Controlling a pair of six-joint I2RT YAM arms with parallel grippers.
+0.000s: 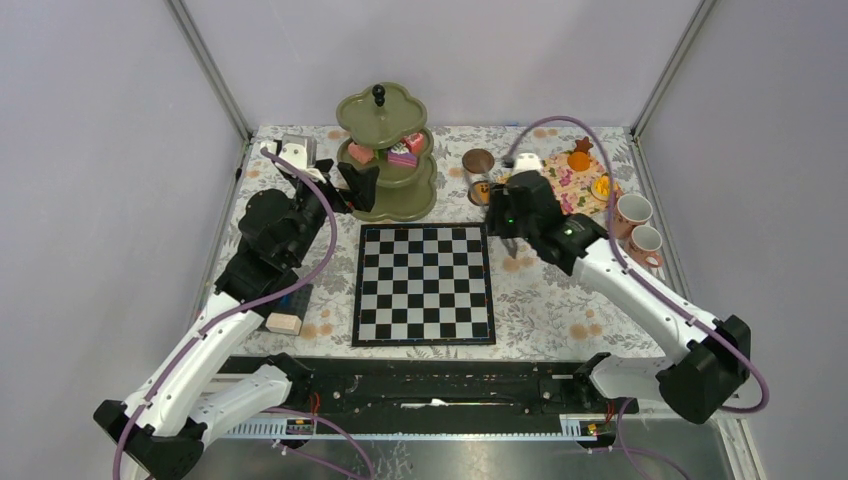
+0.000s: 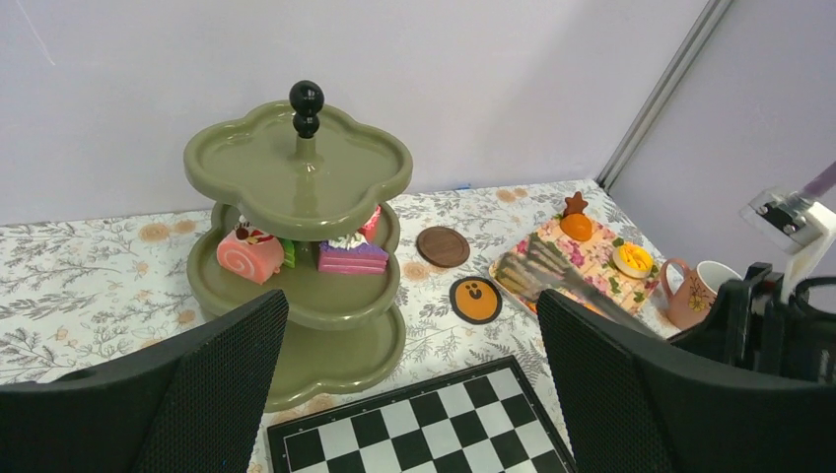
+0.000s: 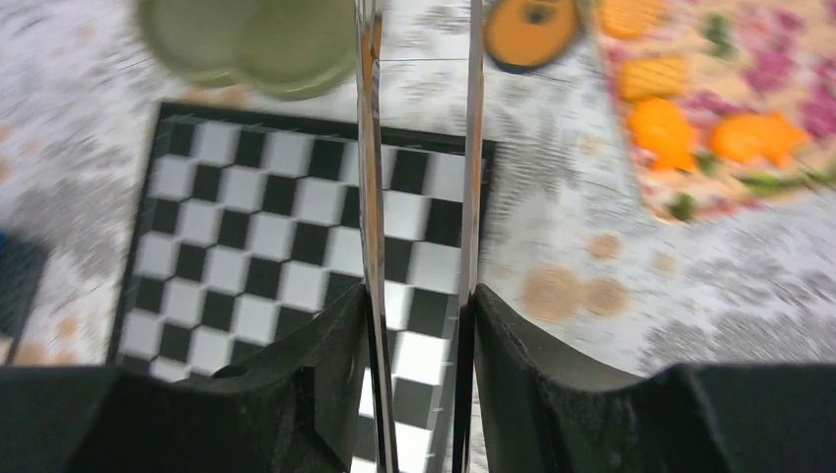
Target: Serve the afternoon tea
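Gripping metal tongs: right end effector; left end effector wide, facing stand.

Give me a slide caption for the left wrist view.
Open left gripper facing olive-green three-tier scalloped stand with pink toy pastries on its middle tier.

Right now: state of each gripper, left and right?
Left gripper: open, holding nothing.
Right gripper: closed on the tongs.
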